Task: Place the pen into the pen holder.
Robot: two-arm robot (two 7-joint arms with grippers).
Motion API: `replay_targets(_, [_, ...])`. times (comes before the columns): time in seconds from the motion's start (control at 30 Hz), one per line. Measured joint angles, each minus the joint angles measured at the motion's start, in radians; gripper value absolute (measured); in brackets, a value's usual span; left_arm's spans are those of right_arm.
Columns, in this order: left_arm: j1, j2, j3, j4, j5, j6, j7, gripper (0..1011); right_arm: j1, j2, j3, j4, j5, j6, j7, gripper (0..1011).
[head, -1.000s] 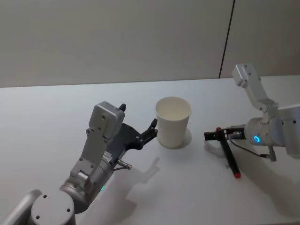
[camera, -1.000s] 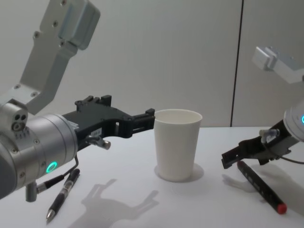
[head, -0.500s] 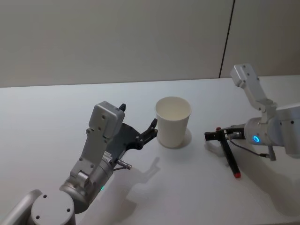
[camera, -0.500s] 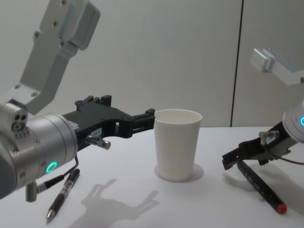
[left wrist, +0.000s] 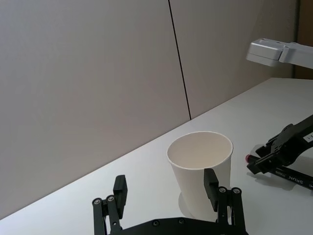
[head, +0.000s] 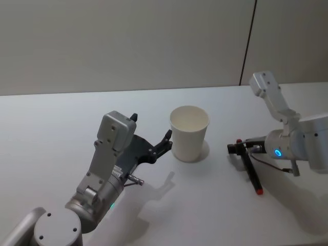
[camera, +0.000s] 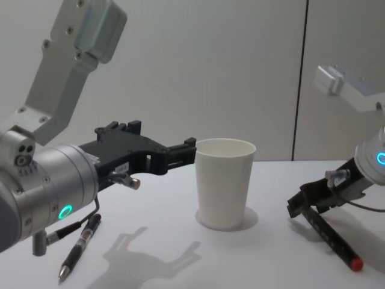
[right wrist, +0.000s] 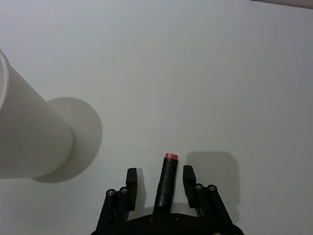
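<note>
The pen holder, a white paper cup (head: pixel 189 134) (camera: pixel 224 188) (left wrist: pixel 194 169) (right wrist: pixel 29 142), stands upright mid-table. A black pen (head: pixel 251 171) (camera: pixel 331 238) (left wrist: pixel 293 177) (right wrist: pixel 166 178) with red ends lies on the table to its right. My right gripper (head: pixel 231 148) (camera: pixel 296 206) (left wrist: pixel 255 164) (right wrist: pixel 159 172) is low over the pen's cup-side end, open, one finger on each side with small gaps. My left gripper (head: pixel 151 127) (camera: pixel 163 137) (left wrist: pixel 165 180) hovers open just left of the cup, holding nothing.
A second black pen with a silver tip (camera: pixel 78 248) lies on the table at the near left, under my left arm. The white table (head: pixel 61 128) runs back to a grey wall, and the cup's right side and the front offer free room.
My right gripper has slid slightly to the right along the pen, away from the cup. The pen, the cup and the left arm have not moved.
</note>
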Motion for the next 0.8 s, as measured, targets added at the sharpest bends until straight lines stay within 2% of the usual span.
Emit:
replay_targets(0.17, [0.000,0.000,0.000,0.000,0.000,0.000,0.000,1000,0.004,-0.002,-0.003,0.011,-0.013,-0.001,0.005,478])
replay_targets(0.2, [0.000,0.000,0.000,0.000,0.000,0.000,0.000,1000,0.006,-0.003,-0.004,0.015,-0.018,-0.001,0.006,415])
replay_targets(0.23, [0.000,0.000,0.000,0.000,0.000,0.000,0.000,1000,0.006,-0.003,-0.004,0.017,-0.020,-0.001,0.006,415])
replay_targets(0.27, [0.000,0.000,0.000,0.000,0.000,0.000,0.000,999,0.007,-0.004,-0.005,0.019,-0.021,-0.001,0.006,357])
replay_targets(0.43, [0.000,0.000,0.000,0.000,0.000,0.000,0.000,1000,0.011,-0.006,-0.006,0.030,-0.032,-0.003,0.008,195])
replay_targets(0.53, [0.000,0.000,0.000,0.000,0.000,0.000,0.000,999,0.012,-0.007,-0.007,0.033,-0.036,-0.005,0.009,166])
replay_targets(0.8, [0.000,0.000,0.000,0.000,0.000,0.000,0.000,1000,0.010,-0.008,-0.008,0.028,-0.048,-0.016,0.009,166])
